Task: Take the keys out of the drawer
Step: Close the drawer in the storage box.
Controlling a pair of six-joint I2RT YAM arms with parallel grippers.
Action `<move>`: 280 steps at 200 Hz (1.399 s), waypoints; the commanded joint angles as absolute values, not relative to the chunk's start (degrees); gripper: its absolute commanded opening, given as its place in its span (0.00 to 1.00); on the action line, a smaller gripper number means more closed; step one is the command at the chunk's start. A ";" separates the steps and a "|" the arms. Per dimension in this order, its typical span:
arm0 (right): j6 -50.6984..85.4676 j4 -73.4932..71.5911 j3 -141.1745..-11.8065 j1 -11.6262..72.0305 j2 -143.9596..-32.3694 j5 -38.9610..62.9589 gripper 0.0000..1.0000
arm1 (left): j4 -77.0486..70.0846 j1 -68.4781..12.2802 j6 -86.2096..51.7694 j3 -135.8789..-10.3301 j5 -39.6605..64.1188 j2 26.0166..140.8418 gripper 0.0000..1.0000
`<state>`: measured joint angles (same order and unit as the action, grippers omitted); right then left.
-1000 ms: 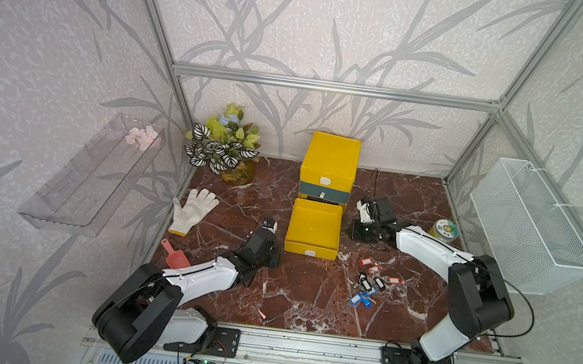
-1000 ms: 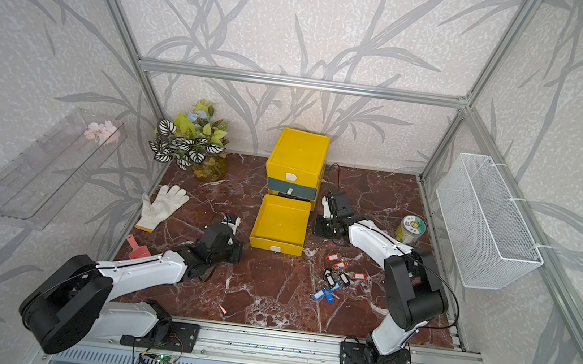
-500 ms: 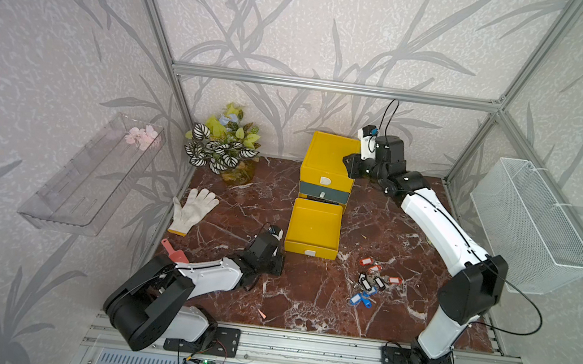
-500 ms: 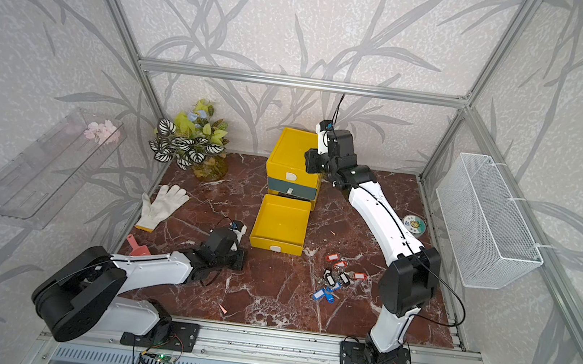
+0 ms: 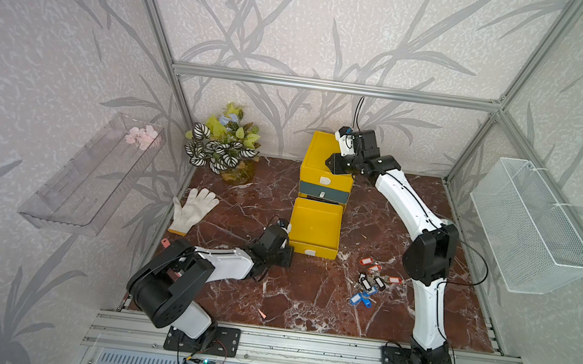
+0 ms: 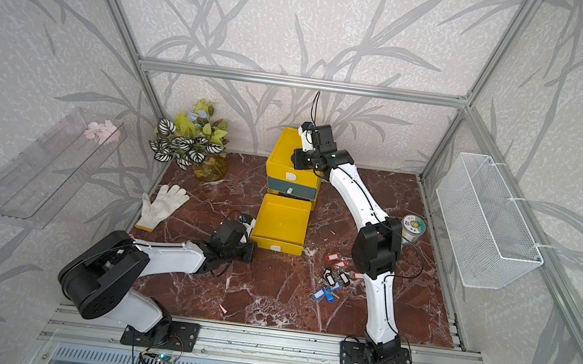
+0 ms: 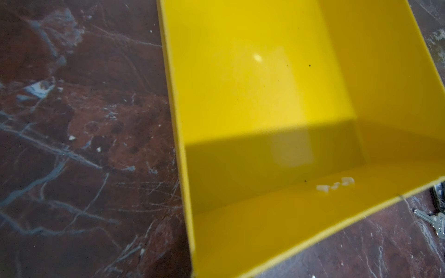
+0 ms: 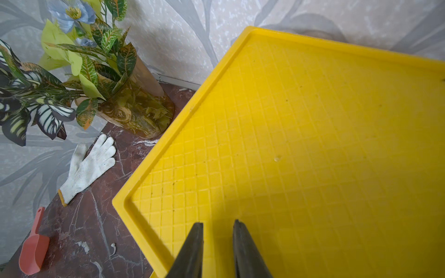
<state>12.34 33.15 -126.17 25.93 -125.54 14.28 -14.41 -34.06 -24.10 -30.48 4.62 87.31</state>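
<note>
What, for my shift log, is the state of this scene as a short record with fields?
keys: loose heap on the table, outside the drawer; red, black and blue tags
drawer: pulled out in front of the cabinet, no keys inside
left gripper: shut, beside the drawer's front corner
right gripper: open, empty, over the cabinet's top
other: glove, plant, scoop, tin

Drawer [image 5: 312,249]: interior free, open from above.
Bench [image 5: 305,302] front: bare marble.
Obstacle: keys [image 5: 368,283] scattered right of drawer.
</note>
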 commanded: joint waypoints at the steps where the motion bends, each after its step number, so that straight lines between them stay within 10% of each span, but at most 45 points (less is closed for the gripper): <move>1: 11.96 37.32 -124.78 26.24 -124.38 14.35 0.26 | -16.29 -34.15 -23.66 -31.99 4.61 88.09 0.00; 280: 12.21 30.89 -109.02 25.38 -113.82 13.64 0.27 | -15.74 -42.11 -19.42 -38.83 4.81 97.13 0.00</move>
<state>12.29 27.00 -114.61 25.89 -118.83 15.31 -16.73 -41.91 -20.38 -37.91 4.84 96.31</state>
